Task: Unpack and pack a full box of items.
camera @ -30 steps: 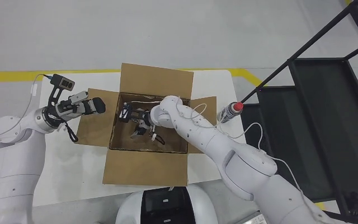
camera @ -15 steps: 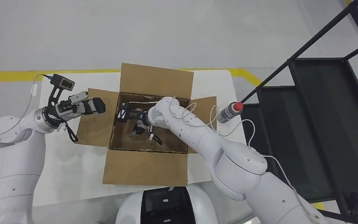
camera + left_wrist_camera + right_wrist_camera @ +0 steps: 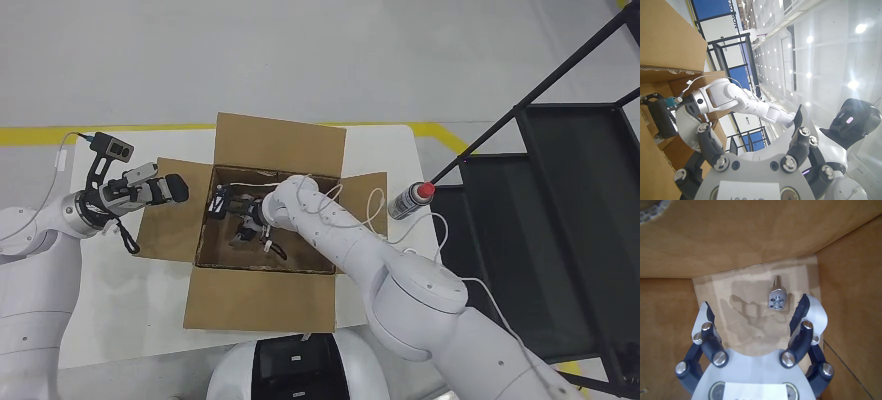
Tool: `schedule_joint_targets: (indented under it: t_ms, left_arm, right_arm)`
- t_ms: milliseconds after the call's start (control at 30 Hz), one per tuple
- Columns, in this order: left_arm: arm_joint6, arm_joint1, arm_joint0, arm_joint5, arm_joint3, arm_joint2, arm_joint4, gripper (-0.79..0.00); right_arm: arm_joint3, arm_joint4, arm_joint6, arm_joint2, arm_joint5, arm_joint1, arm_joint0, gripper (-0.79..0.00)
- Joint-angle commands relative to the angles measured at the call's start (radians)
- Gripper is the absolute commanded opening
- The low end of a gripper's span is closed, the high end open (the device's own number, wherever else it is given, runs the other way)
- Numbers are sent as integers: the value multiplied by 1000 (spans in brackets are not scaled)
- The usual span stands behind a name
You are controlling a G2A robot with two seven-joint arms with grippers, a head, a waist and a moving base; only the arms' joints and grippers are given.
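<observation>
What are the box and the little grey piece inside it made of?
Box: brown corrugated cardboard with a matte surface; fluted layers show at its cut edges. Piece: seemingly bare metal, perhaps aluminium, dull silver, with sharp machined faces and drilled holes.

White perforated panel (image 3: 730, 22), background of left wrist view: dark lettering running sideways, small logo beside it. Lower panel (image 3: 747, 119): same kind of logo and lettering, smaller. White label (image 3: 748, 190) on base of left gripper (image 3: 742, 121): dark print cut by frame edge, unreadable. Second white label (image 3: 755, 391) on base of right gripper (image 3: 756, 303): print cut off, unreadable. Spray can (image 3: 408, 203), top view: label print too small to tell.
</observation>
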Motion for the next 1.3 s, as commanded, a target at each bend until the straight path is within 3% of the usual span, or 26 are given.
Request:
schedule_joint_targets:
  t_ms: [0,33,67,133,167,200,800,1267]
  left_arm:
    - [0,0,0,0,0,0,0,0]
    - [0,0,0,0,0,0,0,0]
    - [0,0,0,0,0,0,0,0]
    - [0,0,0,0,0,0,0,0]
    - [0,0,0,0,0,0,0,0]
    - [0,0,0,0,0,0,0,0]
    - [0,0,0,0,0,0,0,0]
    - [0,0,0,0,0,0,0,0]
  right_arm:
    - [9,1,0,1,1,-5,1,-111]
    - [14,3,-1,2,3,-8,2,-289]
    - [18,5,-2,3,3,-10,2,-419]
    - [26,5,5,4,6,-15,2,-520]
    - [29,4,8,3,8,-17,2,-690]
    - [31,4,8,4,10,-19,3,-785]
    - [14,-64,-36,2,145,-17,10,-785]
    - [-151,-123,-15,30,205,52,-46,-785]
